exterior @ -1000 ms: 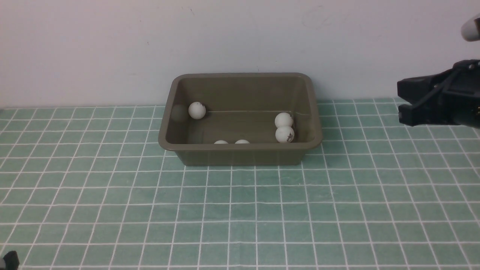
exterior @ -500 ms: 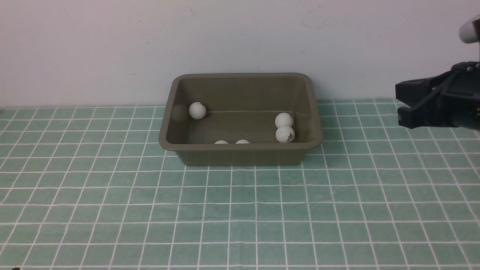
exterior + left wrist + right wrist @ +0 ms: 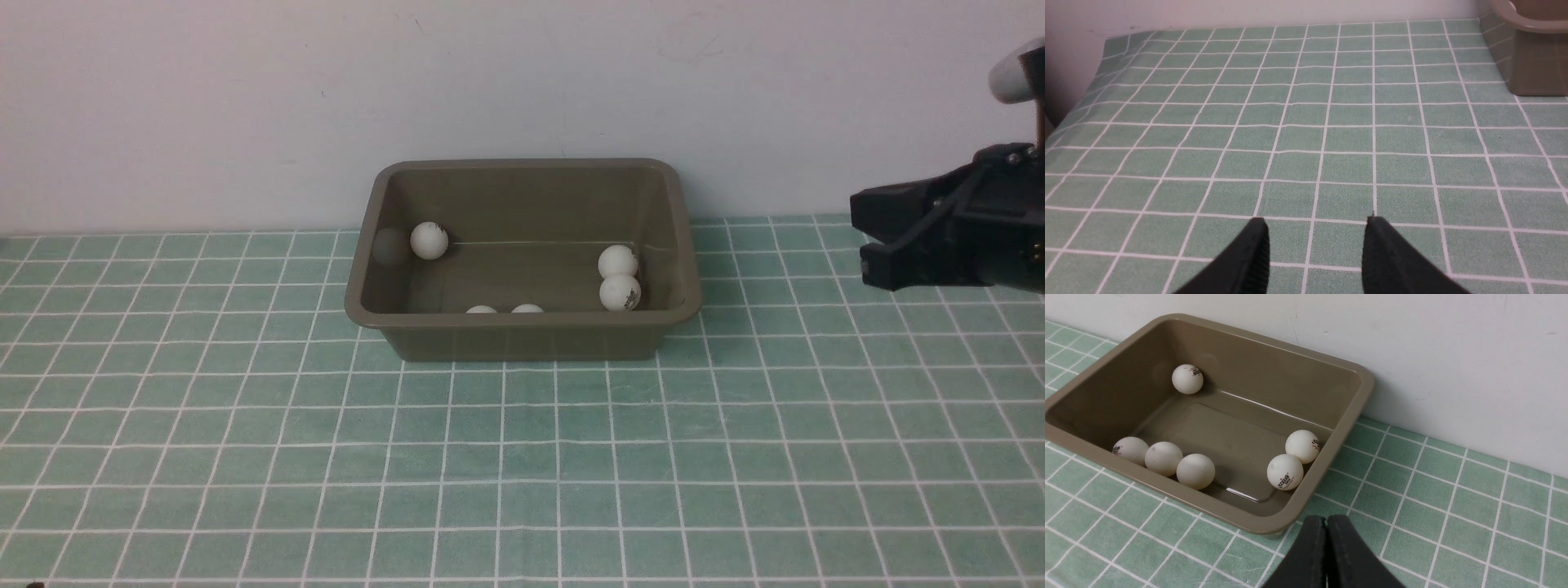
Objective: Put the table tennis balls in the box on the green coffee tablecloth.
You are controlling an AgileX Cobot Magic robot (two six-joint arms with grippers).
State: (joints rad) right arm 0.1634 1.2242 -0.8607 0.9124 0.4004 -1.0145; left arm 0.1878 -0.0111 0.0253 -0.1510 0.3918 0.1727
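Right gripper (image 3: 1327, 522): black fingers pressed flat together, nothing between them. It hangs above the teal-green cloth with the white grid (image 3: 522, 457), at about 3 o'clock from the tub and well apart from it. In the front view the arm is cut off by the frame edge, so only its forward part shows.

Left gripper (image 3: 1316, 228): its two black fingertips stand apart in the left wrist view with bare cloth between them; it holds nothing. It is out of sight in the front view.

The rectangular olive-brown plastic tub with rounded corners and flared rim (image 3: 1331, 433) stands on the far part of the cloth, close to the pale wall (image 3: 522, 82).

All six matte white table tennis balls (image 3: 1285, 471) lie inside the tub. Two touch each other against the wall at 3 o'clock, one sits alone in the corner at about 10 o'clock, and three lie in a row along the near wall at about 7 o'clock. From the front the near wall hides that row: only two tops show, the third is concealed. Dark print shows on some balls but is too small to read.
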